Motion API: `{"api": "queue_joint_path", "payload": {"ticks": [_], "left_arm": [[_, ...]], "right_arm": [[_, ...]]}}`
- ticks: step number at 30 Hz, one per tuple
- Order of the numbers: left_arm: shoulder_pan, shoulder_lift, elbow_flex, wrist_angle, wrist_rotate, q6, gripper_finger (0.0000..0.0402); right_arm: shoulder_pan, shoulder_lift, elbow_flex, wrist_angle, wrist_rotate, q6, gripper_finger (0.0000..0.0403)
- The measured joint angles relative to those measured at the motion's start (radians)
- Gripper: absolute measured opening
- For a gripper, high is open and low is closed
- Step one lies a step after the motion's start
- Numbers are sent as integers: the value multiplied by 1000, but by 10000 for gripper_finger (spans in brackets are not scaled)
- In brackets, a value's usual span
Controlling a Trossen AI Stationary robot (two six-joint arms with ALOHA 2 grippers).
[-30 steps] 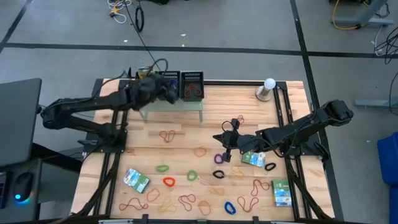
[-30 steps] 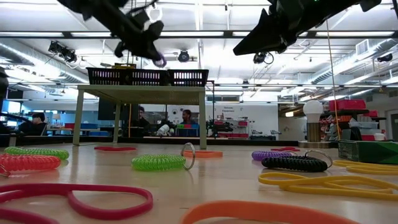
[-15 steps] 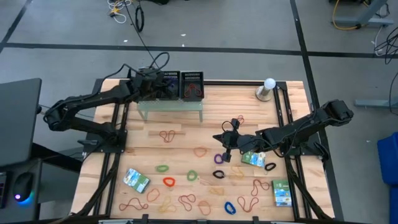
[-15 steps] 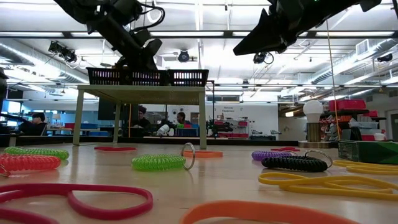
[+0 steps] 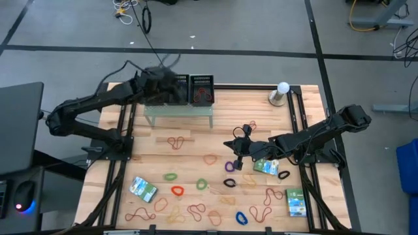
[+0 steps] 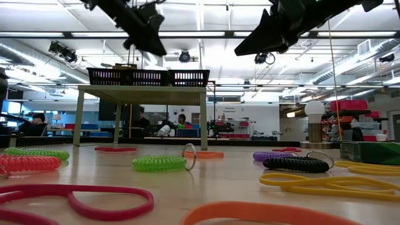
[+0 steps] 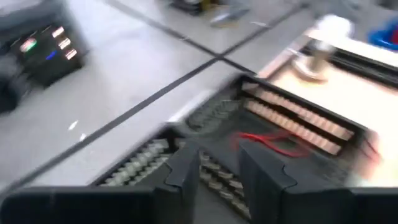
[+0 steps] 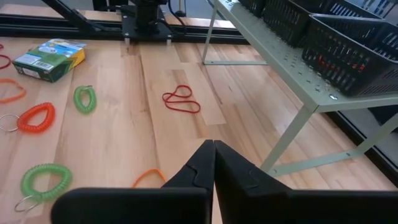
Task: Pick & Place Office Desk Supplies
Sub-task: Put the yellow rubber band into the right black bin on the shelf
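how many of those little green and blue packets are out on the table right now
3 in the high view: one packet near the front left, one packet near the front right, and one packet partly under the right arm. Others may be hidden.

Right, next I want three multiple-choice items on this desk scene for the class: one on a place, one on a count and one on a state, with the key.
1. Where do the three black mesh trays stand?
A. On the pale-green shelf
B. On the floor
C. Under the shelf

2. How many green-white-blue packets lie on the table?
A. One
B. Three
C. Six

3. How is the right gripper?
A. Wide open
B. Shut on a packet
C. Shut, holding nothing

Key:
1. A, because the high view shows the trays side by side on top of the shelf.
2. B, because there is one packet on the near left of the table and two on the right.
3. C, because the right wrist view shows its fingers pressed together with nothing between them.
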Motion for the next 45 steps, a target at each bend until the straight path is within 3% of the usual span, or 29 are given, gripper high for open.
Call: {"api": "queue_joint_path", "payload": {"ticks": [4, 7, 14, 19, 27, 31, 39, 41, 45], "left_arm": [[-142, -1, -84, 81, 6, 93, 48], [-246, -7, -192, 244, 7, 131, 12], [-412, -8, -450, 772, 55, 128, 12], [-483, -9, -578, 1011, 54, 95, 12], [-521, -4, -639, 1023, 20, 58, 13], [-511, 1, -631, 1018, 24, 41, 13], [-467, 43, -592, 1078, 165, -43, 9], [-468, 59, -592, 1096, 164, -93, 7], [-449, 101, -580, 1023, 274, -209, 16]], "right_arm": [[0, 0, 0, 0, 0, 7, 9], [0, 0, 0, 3, 0, 33, 12], [-1, 0, 0, 5, -3, 37, 11], [-1, 0, 0, 17, 13, 80, 12], [0, 0, 0, 46, 41, 142, 51], [-3, 0, 0, 42, -13, 158, 76], [-33, 0, 0, 112, -101, 199, 92], [-41, 0, 0, 142, -141, 199, 87], [-47, 0, 9, 142, -199, 184, 62]]}}
